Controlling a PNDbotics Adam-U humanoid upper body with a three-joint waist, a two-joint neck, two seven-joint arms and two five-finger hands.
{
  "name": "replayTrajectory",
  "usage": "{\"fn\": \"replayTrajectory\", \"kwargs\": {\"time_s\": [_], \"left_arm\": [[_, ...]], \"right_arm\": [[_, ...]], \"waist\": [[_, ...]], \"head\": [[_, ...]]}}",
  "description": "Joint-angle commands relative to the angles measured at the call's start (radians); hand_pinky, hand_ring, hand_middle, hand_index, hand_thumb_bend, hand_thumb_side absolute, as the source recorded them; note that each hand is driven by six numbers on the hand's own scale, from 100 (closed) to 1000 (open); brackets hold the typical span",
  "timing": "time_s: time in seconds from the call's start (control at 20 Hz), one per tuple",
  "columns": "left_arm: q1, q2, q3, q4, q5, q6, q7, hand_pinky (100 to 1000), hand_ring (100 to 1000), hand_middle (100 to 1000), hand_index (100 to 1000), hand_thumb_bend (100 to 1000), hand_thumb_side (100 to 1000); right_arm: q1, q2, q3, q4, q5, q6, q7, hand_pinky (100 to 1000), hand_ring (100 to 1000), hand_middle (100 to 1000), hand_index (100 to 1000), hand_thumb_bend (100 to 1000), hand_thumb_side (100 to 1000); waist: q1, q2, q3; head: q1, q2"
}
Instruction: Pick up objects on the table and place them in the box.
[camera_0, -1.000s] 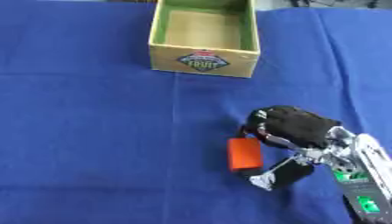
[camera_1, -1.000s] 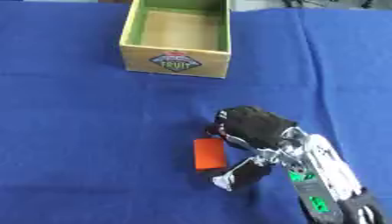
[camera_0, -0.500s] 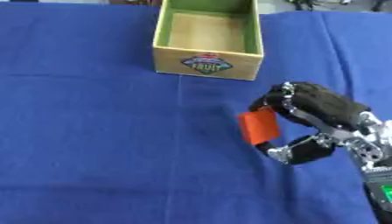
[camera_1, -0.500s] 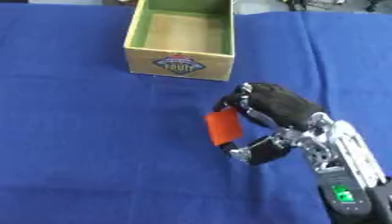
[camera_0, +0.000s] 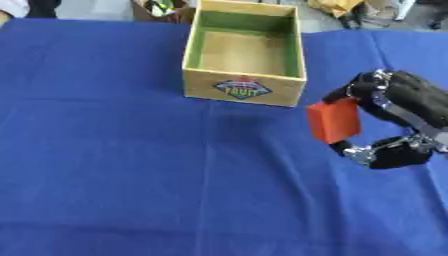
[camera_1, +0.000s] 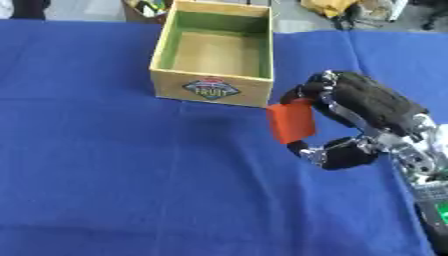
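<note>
While my right hand (camera_1: 367, 117) has its fingers (camera_1: 302, 95) and thumb pinched on the orange block (camera_1: 290, 123), just off the box's (camera_1: 213, 89) near right corner above the blue worktop (camera_1: 105, 175), I should carry it over the rim before releasing.

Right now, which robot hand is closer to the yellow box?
The right hand. It sits just right of the box, near its front corner, pinching an orange block between fingers and thumb. The left hand does not show in either view, so its place cannot be told.
</note>
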Motion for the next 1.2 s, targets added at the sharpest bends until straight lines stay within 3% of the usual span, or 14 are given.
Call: {"fn": "replayTrajectory", "kwargs": {"time_s": [0.05,0.3,0.7,1.2], "left_arm": [[0.001,0.009,-0.008,-0.019,0.001,-0.003,-0.008,240,317,418,733,100,1000],[-0.002,0.005,-0.013,-0.019,-0.001,-0.008,-0.018,238,316,417,733,100,1000],[-0.015,0.000,-0.022,-0.019,-0.005,-0.017,-0.038,233,312,416,734,100,1000],[-0.021,-0.001,-0.027,-0.019,-0.015,-0.034,-0.057,226,306,415,735,100,1000]], "right_arm": [[-0.024,-0.101,-0.027,-0.017,-0.052,0.035,-0.048,634,668,103,162,100,153],[-0.053,-0.196,-0.039,-0.017,-0.122,0.103,-0.119,632,667,100,158,100,149],[-0.147,-0.269,-0.039,0.034,-0.237,0.212,-0.233,628,657,100,157,100,150],[-0.269,-0.349,-0.016,0.226,-0.377,0.191,-0.374,626,655,100,159,100,157]], "waist": [[0.003,-0.012,0.005],[0.002,0.005,0.023],[-0.011,0.044,0.063],[-0.043,0.083,0.151]], "head": [[-0.026,-0.022],[-0.067,-0.022],[-0.127,-0.048],[-0.174,-0.096]]}}
